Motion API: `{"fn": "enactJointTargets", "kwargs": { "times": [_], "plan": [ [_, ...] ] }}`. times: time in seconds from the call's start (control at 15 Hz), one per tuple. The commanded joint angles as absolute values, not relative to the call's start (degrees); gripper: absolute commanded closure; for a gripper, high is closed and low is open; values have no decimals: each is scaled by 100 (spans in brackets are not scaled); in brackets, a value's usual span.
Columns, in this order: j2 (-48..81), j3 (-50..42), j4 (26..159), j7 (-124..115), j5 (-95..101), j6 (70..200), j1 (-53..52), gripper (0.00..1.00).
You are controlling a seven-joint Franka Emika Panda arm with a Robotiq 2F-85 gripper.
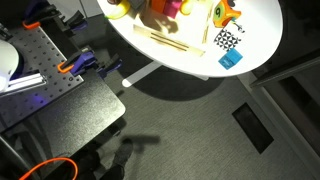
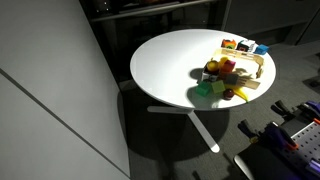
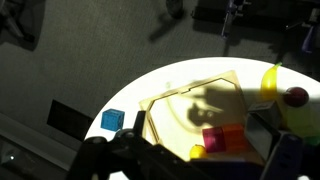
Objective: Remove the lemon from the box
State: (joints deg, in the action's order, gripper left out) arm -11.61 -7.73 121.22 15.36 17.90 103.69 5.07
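Note:
In the wrist view the pale wooden box (image 3: 176, 112) lies on the round white table, seen from above. The small yellow lemon (image 3: 197, 152) sits inside it at the near edge, touching a pink block (image 3: 214, 138) that stands beside an orange block (image 3: 237, 128). My gripper (image 3: 190, 166) hangs above the box with its dark fingers spread wide and nothing between them. Its shadow falls on the box floor. The box also shows in both exterior views (image 1: 172, 38) (image 2: 256, 72). The gripper is out of both, and I cannot pick out the lemon there.
A blue cube (image 3: 112, 121) (image 1: 230, 60) lies on the table outside the box. A yellow piece (image 3: 272, 78), a red ball (image 3: 297, 97) and green pieces crowd the other side. A multicoloured toy (image 1: 222, 14) and a checkered block (image 1: 228, 40) stand near the table edge.

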Motion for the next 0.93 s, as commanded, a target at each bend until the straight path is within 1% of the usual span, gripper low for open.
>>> {"fn": "enactJointTargets", "kwargs": {
  "times": [0.0,0.53,0.87],
  "plan": [
    [-785,-887,11957,1576,1468,10903,572,0],
    [56,-1016,11957,1794,959,12311,771,0],
    [507,-1025,11873,2047,303,12548,972,0]
  ]
}}
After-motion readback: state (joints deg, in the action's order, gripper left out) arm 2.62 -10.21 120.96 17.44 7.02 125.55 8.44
